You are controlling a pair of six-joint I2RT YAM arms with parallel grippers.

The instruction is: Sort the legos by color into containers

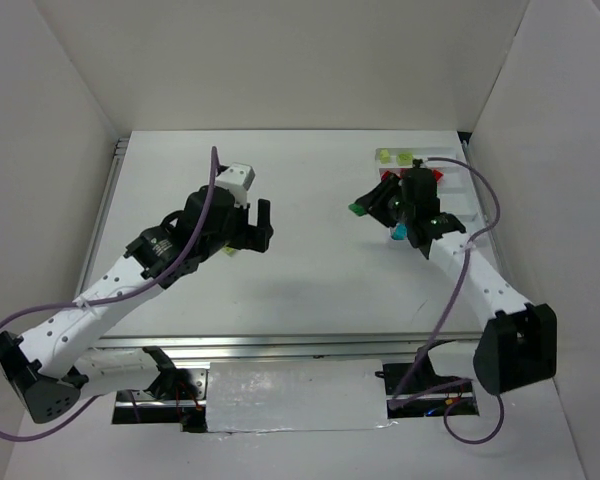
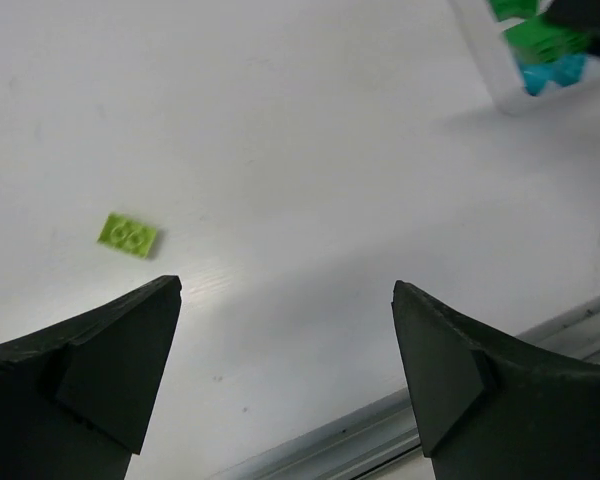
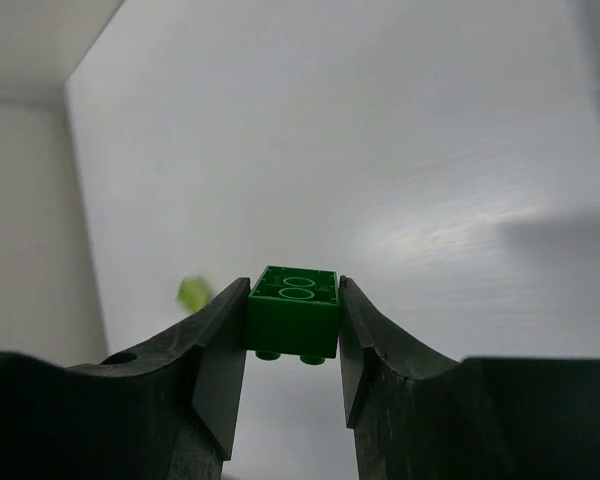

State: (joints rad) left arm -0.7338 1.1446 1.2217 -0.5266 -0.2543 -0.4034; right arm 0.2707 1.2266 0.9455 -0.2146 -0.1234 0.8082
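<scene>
Holding: right end effector (image 3: 293, 290) is clamped on a dark green lego (image 3: 292, 312), one finger on each side, studs facing away from the wrist camera. In the top view the brick sits off the desk (image 1: 310, 290), just left of the tray.

Left end effector (image 2: 285, 290) has its fingers wide apart with nothing between them, hovering over bare desk mid-left.

One lime lego (image 2: 128, 235) lies flat on the desk, studs up, ahead and left of the left fingers, not touching them.

Tray (image 2: 483, 55) sits at the far right, mostly hidden by the right arm. Lime pieces (image 1: 395, 157) are at its far end, red (image 1: 437, 176) beside them, and a cyan piece (image 1: 400, 234) is nearer. Can't tell which compartment each is in.
</scene>
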